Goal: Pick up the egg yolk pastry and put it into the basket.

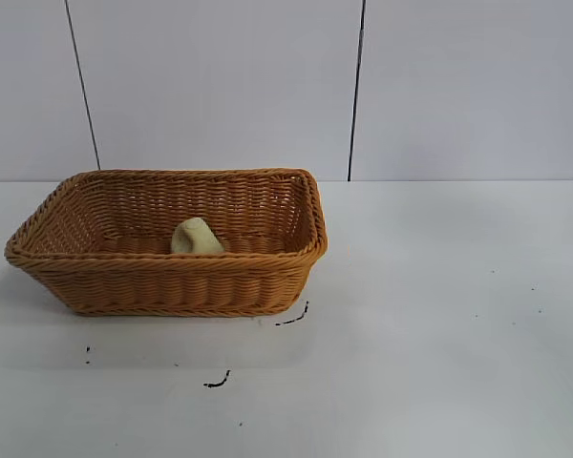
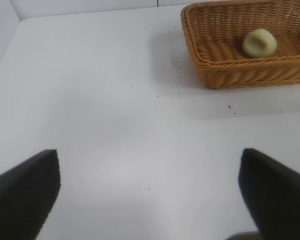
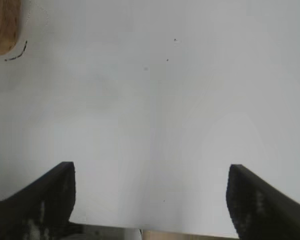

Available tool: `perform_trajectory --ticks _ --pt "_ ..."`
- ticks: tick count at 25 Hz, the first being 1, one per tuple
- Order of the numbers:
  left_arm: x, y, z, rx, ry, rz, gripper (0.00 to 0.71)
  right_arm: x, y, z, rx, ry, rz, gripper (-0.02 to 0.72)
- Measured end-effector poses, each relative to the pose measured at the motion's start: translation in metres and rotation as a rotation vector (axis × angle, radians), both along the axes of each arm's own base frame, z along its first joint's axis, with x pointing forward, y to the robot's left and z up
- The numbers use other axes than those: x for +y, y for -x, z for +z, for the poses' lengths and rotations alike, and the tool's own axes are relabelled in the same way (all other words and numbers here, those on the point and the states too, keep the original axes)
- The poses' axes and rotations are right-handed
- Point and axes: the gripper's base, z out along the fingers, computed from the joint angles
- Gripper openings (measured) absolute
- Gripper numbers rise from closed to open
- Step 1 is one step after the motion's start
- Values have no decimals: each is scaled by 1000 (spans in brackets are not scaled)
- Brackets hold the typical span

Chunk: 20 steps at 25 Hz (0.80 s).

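The egg yolk pastry (image 1: 197,237), a small pale yellow lump, lies inside the orange-brown wicker basket (image 1: 172,286) on the white table; the left wrist view shows the pastry (image 2: 259,42) on the floor of the basket (image 2: 240,70) too. Neither arm appears in the exterior view. My left gripper (image 2: 150,172) is open over bare table, far from the basket, with nothing between its fingers. Over bare table my right gripper (image 3: 151,177) is open and empty; a corner of the basket (image 3: 2,25) shows at the edge of its view.
Small black marks (image 1: 291,319) dot the white table in front of the basket. White wall panels with two dark vertical lines (image 1: 356,91) stand behind. The table's near edge (image 3: 170,234) shows under the right gripper.
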Motion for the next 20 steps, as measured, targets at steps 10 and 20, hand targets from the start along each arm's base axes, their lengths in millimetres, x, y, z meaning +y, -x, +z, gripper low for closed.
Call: perform_trajectory --ticks 10,20 --pt "0 0 0 0 0 0 697 -6 120 -61 -342 -20 14 589" --pt "0 0 0 0 0 0 697 -8 153 -84 -528 -33 10 589"
